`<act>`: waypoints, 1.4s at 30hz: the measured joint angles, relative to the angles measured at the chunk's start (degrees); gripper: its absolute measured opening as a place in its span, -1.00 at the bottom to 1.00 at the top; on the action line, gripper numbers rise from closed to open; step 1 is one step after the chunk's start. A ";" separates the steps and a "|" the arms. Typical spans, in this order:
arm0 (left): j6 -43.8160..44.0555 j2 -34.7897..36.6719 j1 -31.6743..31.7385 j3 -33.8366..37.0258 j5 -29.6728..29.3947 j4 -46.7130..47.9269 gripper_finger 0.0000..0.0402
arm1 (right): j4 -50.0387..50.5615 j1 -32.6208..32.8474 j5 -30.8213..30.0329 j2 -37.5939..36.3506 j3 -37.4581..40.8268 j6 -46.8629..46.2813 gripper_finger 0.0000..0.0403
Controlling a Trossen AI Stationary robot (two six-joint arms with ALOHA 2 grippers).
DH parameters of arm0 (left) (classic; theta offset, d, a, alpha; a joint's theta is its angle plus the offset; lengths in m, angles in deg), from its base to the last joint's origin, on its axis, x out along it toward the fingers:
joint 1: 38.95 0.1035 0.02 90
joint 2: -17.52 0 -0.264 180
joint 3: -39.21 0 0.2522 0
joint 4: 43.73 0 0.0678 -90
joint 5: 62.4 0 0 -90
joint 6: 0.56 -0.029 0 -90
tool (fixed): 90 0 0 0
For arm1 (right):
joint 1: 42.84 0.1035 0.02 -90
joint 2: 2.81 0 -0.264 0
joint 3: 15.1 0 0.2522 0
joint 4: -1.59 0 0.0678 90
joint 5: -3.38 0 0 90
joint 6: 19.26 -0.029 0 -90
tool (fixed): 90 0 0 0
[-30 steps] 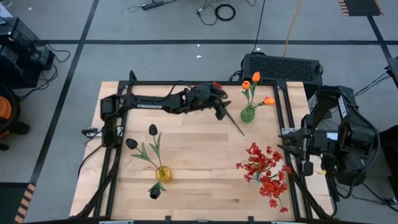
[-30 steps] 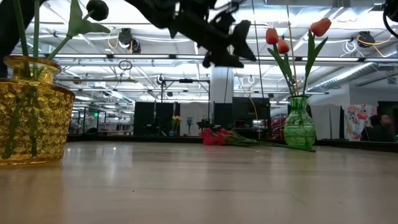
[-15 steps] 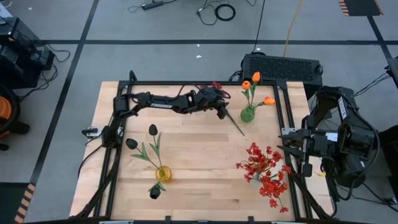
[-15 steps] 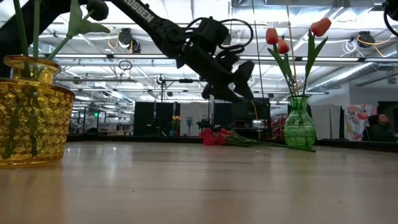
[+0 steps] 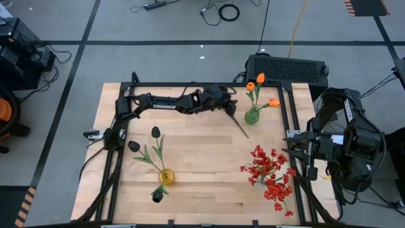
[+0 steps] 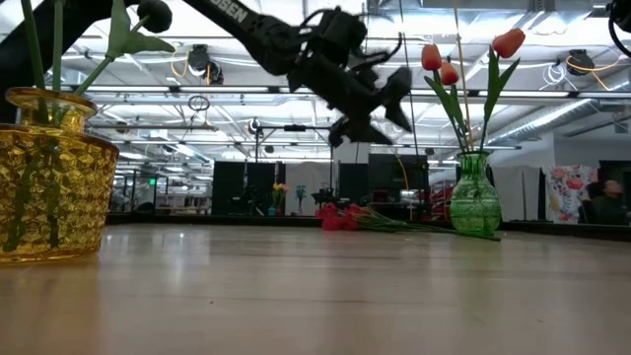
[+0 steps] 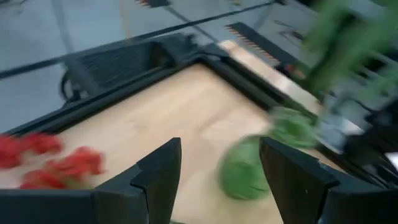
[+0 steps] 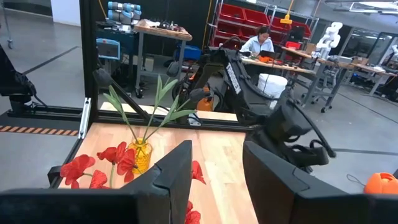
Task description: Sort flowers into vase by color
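**Flowers on the bench: count and placement**

Orange flowers point(image 5: 260, 80): three blooms, standing in the green vase point(image 5: 252, 115) toward 1 o'clock on the bench point(image 5: 202, 171). Black flowers point(image 5: 155, 132): three blooms, in the yellow vase point(image 5: 166, 176) toward 7 o'clock. Red flowers point(image 5: 269, 170): a loose bushy bunch standing in a clear vase toward 4 o'clock, individual stems too tangled to count. The stems of a few more red flowers lie slanted on the bench, just at 7 o'clock of the green vase.

Views compared: the high view shows all three vases at once. The low view shows the yellow vase point(image 6: 51, 173) close up and the green vase point(image 6: 474, 194) farther off, with red blooms point(image 6: 340, 216) lying behind. The right wrist and low views show a person seated in the room beyond.

Left tool point(image 5: 231, 107): fingers apart, holding nothing, raised above the bench just at 9 o'clock of the green vase. Right tool point(image 5: 289, 151): fingers apart, empty, at the bench's 3 o'clock edge, beside the red bunch.
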 joint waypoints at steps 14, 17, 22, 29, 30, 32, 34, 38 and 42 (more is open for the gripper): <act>2.65 -8.54 1.55 -0.29 0.20 -3.60 0.11 | -0.31 0.02 0.02 2.41 0.07 -0.38 -0.33; 2.63 -9.69 1.85 -0.28 0.28 -3.84 0.11 | -0.33 0.00 0.03 2.71 0.07 -0.38 -0.33; 1.38 -10.32 1.88 -0.31 1.43 -3.63 0.11 | -1.02 -0.11 -0.81 2.70 0.07 -0.38 -0.33; 5.42 -10.29 1.80 -2.18 3.80 4.23 0.11 | -9.33 -2.07 -2.35 3.04 0.07 5.75 -0.33; 4.71 -10.29 1.51 -2.57 3.79 4.60 0.11 | -10.98 -2.47 -2.33 3.21 0.07 7.67 -0.33; 2.50 -10.29 0.33 -3.39 3.78 5.13 0.11 | -14.52 -3.39 -2.28 3.58 0.07 11.31 -0.33; 1.71 -9.90 -1.48 -4.04 2.88 6.22 0.11 | -17.24 -4.97 -2.35 4.33 0.07 12.51 -0.33; 2.00 -9.60 -4.29 -6.22 -3.67 10.25 0.09 | -22.32 -11.02 -2.87 7.40 0.04 16.81 -0.33; -0.41 -8.98 -6.22 -7.57 -5.06 15.05 -0.01 | -30.10 -18.38 -1.33 8.46 0.07 25.32 -0.37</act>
